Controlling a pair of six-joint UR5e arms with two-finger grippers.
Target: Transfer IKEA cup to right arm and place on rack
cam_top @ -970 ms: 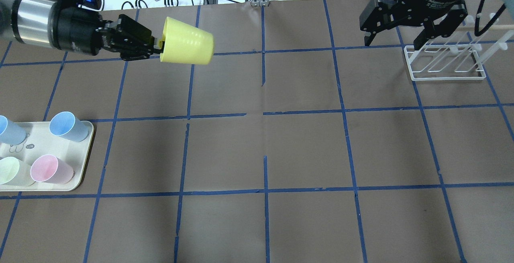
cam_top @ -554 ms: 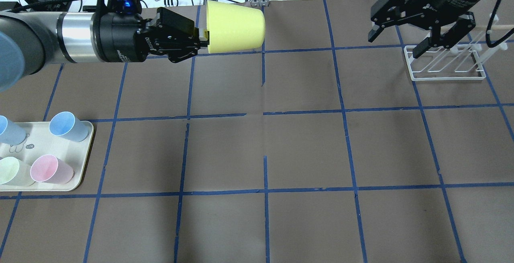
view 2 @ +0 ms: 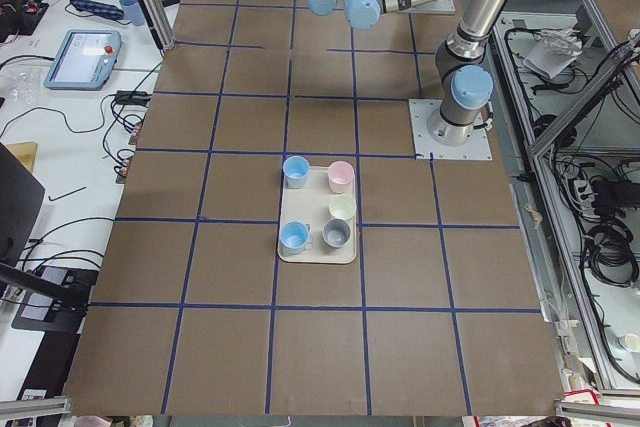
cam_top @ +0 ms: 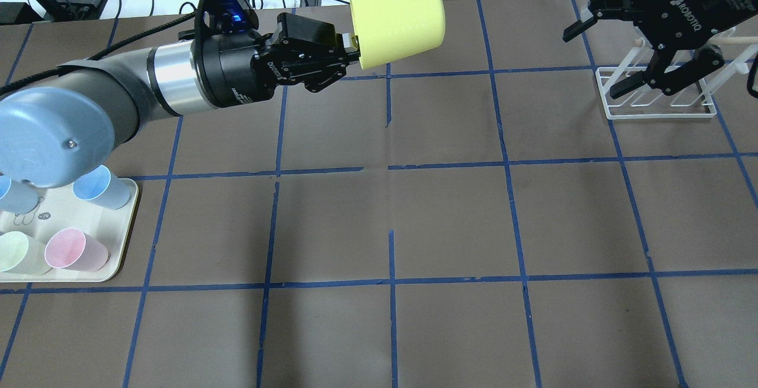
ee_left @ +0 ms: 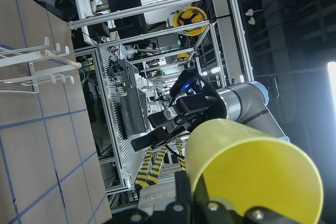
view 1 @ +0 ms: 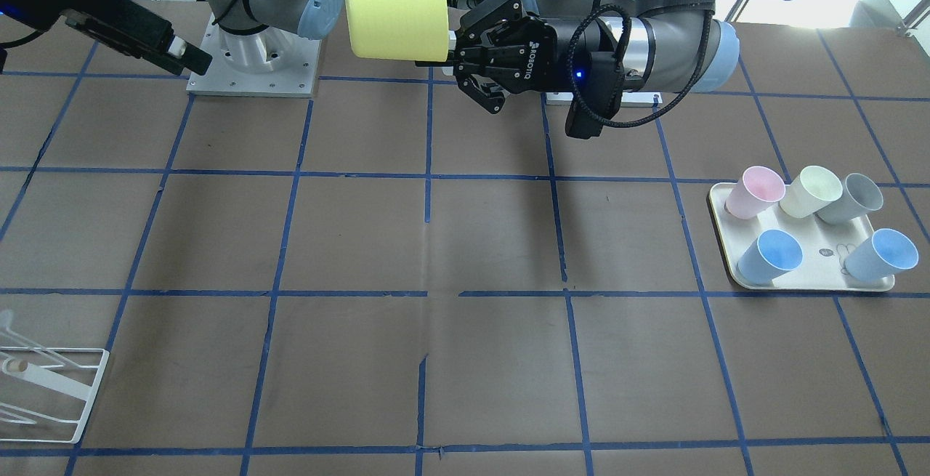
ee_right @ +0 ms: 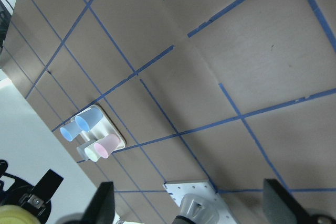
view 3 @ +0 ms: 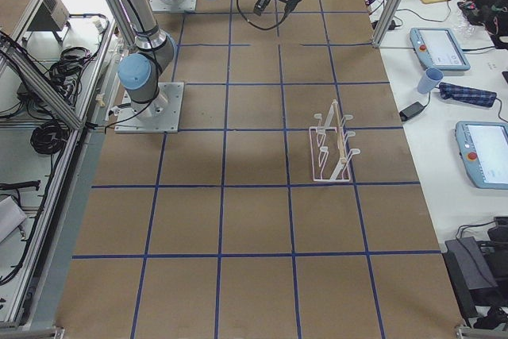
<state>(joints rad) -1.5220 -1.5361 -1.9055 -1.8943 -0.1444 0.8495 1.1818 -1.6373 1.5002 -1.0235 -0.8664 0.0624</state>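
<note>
The yellow IKEA cup [cam_top: 397,23] is held sideways in the air over the table's far middle, base pointing right. My left gripper [cam_top: 353,50] is shut on its rim. The cup also shows in the front view [view 1: 398,17] and the left wrist view [ee_left: 252,171]. My right gripper [cam_top: 594,61] is open and empty, its jaws spread wide and turned toward the cup, about two grid squares to the cup's right. It hangs in front of the white wire rack [cam_top: 657,100], which stands at the far right. The rack also shows in the right view [view 3: 333,144].
A cream tray [cam_top: 127,222] sits at the near left with blue [cam_top: 98,185], pink [cam_top: 74,249] and pale cups on it. The left arm's elbow [cam_top: 53,133] hangs over the tray's far end. Cables and gear lie beyond the table's far edge.
My left arm has carried the yellow cup to the right, toward the table's middle. My right gripper has rotated so its open jaws face left toward the cup.
</note>
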